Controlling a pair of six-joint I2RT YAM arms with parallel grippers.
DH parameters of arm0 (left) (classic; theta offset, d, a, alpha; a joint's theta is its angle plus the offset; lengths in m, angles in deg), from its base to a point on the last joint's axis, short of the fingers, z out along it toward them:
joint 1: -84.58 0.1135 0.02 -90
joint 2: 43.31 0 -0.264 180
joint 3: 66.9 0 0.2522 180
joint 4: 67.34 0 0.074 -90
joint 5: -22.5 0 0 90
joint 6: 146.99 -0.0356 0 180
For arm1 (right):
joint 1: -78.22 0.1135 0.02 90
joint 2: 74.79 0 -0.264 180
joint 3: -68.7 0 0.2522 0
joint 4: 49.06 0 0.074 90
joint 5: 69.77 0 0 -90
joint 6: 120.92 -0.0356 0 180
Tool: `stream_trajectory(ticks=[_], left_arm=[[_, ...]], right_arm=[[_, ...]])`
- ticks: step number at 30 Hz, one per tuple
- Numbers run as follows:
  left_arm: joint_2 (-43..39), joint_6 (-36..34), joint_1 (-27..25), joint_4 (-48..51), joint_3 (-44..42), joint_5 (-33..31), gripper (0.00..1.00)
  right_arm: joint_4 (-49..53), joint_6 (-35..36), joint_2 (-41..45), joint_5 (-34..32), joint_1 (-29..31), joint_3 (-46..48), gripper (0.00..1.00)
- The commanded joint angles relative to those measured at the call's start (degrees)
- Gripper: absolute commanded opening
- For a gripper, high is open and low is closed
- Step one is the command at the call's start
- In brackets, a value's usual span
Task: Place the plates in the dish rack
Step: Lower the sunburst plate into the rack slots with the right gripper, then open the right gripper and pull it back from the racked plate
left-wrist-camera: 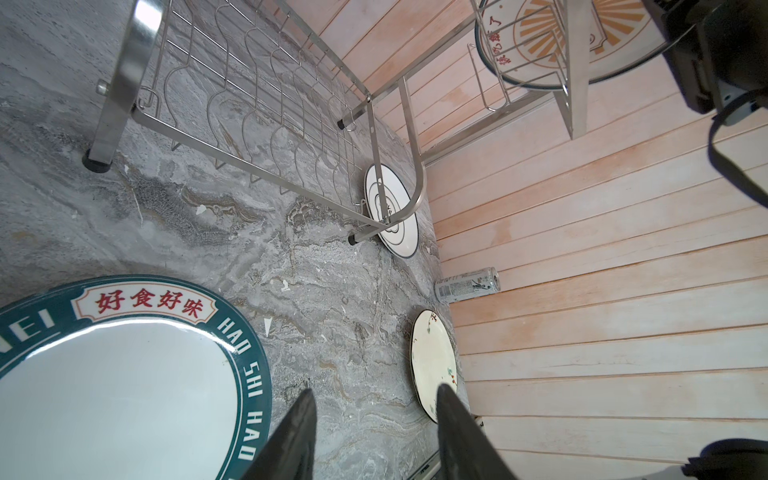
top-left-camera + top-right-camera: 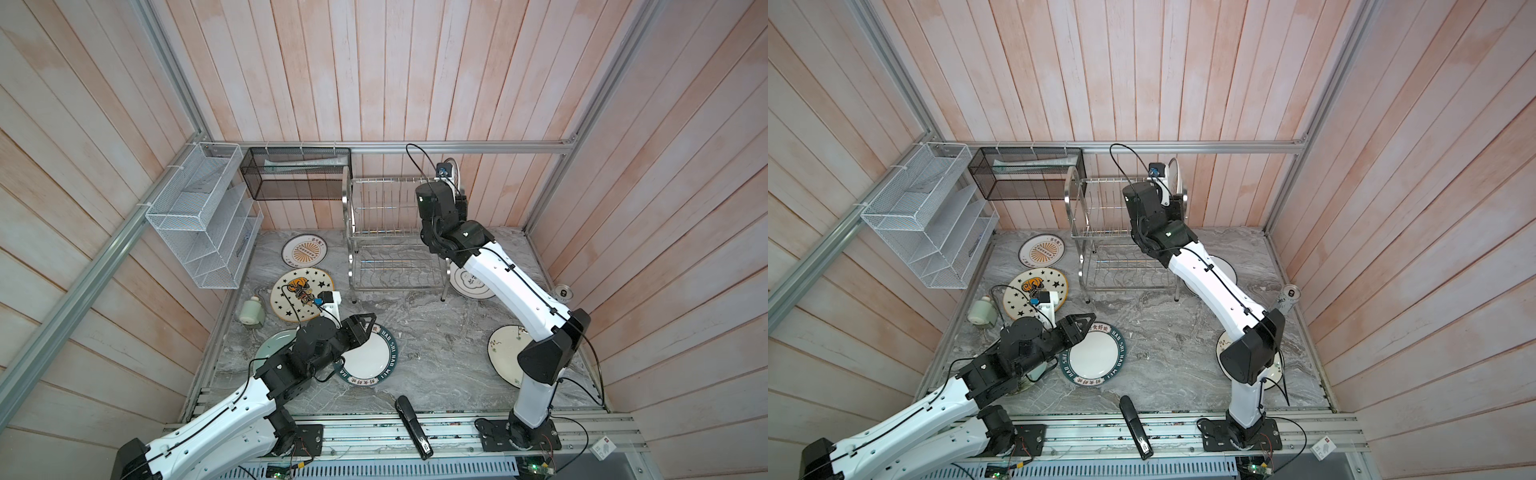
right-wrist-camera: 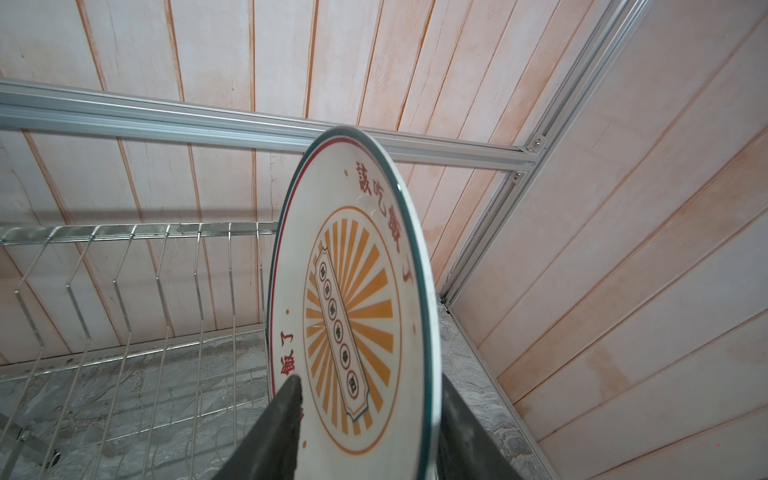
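Probably stiff, slick and breakable, the sunburst plate (image 3: 353,291) in the dish rack (image 3: 124,230) wants a rim hold; right gripper (image 3: 368,378) straddles it spread, left gripper (image 1: 376,390) spread, empty.

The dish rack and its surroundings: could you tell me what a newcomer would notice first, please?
A sunburst plate stands on edge at the right end of the dish rack, upper tier, the right gripper astride it, jaws apart. Six more lie flat on the tabletop, the left gripper hovering open at the rim of the teal-lettered plate.
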Motion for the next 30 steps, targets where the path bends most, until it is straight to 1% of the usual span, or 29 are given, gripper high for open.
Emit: stream_trajectory(ticks=[1, 4, 6, 9, 17, 21, 25, 30], left_arm=[[-0.4, 0.2, -0.2, 0.0, -0.8, -0.2, 0.48], [-0.3, 0.2, -0.2, -0.1, -0.8, -0.2, 0.48], [-0.2, 0.2, -0.2, -0.2, -0.9, -0.3, 0.48], [0.4, 0.5, -0.2, 0.0, -0.8, -0.6, 0.48], [3.0, -0.3, -0.2, -0.1, 0.3, -1.1, 0.48], [5.4, -2.7, -0.2, 1.5, 3.2, -1.7, 0.48], [7.5, -5.2, -0.2, 2.5, 5.9, -2.2, 0.48], [9.9, -8.9, -0.2, 3.7, 9.4, -2.7, 0.49]], right_arm=[[-2.0, 1.9, 1.4, 1.2, -0.2, -1.5, 0.53], [-2.8, 2.7, 1.9, 2.5, -0.2, -1.6, 0.56], [-3.1, 2.7, 2.4, 4.3, -0.2, -1.7, 0.61], [-3.5, 2.7, 3.0, 6.4, -0.1, -1.9, 0.65], [-5.6, 3.7, 4.9, 9.0, 0.6, -1.5, 0.68], [-6.6, 4.6, 6.3, 10.4, 1.5, -1.1, 0.68], [-9.1, 4.0, 10.9, 14.8, 1.9, 3.2, 0.68], [-17.5, 2.4, 22.8, 20.0, 1.6, 16.8, 0.74]])
